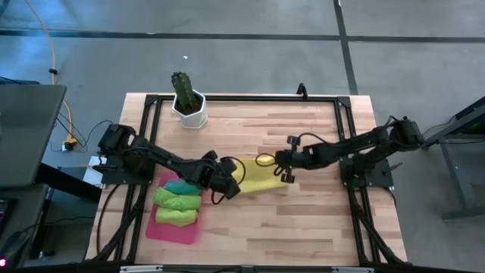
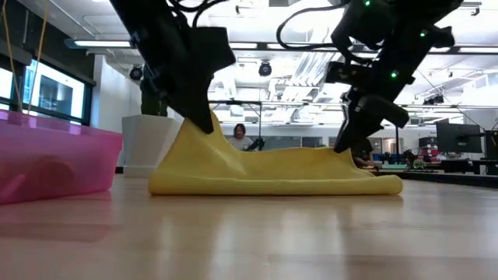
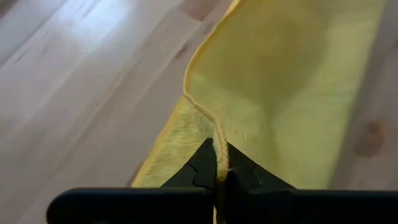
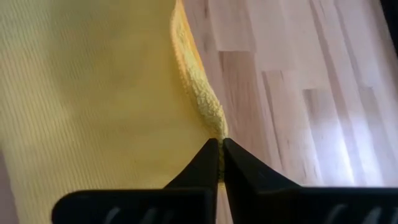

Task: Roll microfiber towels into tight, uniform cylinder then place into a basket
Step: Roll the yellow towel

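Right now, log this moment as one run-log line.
left gripper: pinching yellow towel edge | right gripper: pinching opposite edge | towel: lifted at both ends | basket: three rolled towels

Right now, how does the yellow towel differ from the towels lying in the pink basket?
The yellow towel lies spread on the wooden table; the green towels sit inside the basket.
The yellow towel is unrolled, two edges lifted; the green towels are compact bundles.
The yellow towel is pinched by the left pincer and right pincer; nothing holds the green towels.
All look like soft cloth.
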Tool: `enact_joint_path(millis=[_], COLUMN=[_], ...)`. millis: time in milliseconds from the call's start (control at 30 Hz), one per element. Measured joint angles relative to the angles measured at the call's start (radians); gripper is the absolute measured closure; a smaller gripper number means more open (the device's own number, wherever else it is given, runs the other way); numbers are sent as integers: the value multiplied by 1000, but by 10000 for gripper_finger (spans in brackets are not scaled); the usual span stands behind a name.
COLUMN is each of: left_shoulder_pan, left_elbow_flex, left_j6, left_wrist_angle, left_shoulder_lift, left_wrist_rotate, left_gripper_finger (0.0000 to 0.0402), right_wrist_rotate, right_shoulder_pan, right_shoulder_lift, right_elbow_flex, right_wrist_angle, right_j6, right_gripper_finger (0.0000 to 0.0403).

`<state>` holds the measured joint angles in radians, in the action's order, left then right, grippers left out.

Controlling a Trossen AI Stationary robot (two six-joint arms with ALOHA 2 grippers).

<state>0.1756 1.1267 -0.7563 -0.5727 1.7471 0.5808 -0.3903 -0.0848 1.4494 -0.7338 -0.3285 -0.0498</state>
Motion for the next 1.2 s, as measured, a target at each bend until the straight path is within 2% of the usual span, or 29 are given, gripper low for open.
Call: enact_joint_path(millis=[167, 433, 567, 700, 833, 1033, 1200], left_shoulder_pan=[-24, -51, -54, -58, -58, -59, -64], left_elbow_flex=[0, 0, 0, 0, -1, 0, 0], left_j6=[0, 0, 0, 0, -8, -9, -2], left_wrist_angle=[-4, 0, -5, -14, -18, -1, -2], left_shoulder_lift=[34, 51, 51, 66, 83, 95, 95], left_wrist_rotate=[-13, -8, -4, -47, -61, -46, -46], left_gripper_finger=[402, 401, 401, 402, 401, 401, 401], right_wrist_rotate=[11, 103, 90, 20, -3, 165, 156], right_shoulder_pan=[34, 55, 55, 54, 55, 47, 32], right_shoulder_lift=[9, 9, 10, 9, 8, 12, 53], right_elbow_flex=[0, 0, 0, 0, 0, 0, 3], right_wrist_angle=[4, 4, 4, 4, 5, 27, 68], right_j6=[6, 14, 63, 102, 66, -30, -35], right_gripper_finger=[390, 381, 340, 289, 259, 255, 266])
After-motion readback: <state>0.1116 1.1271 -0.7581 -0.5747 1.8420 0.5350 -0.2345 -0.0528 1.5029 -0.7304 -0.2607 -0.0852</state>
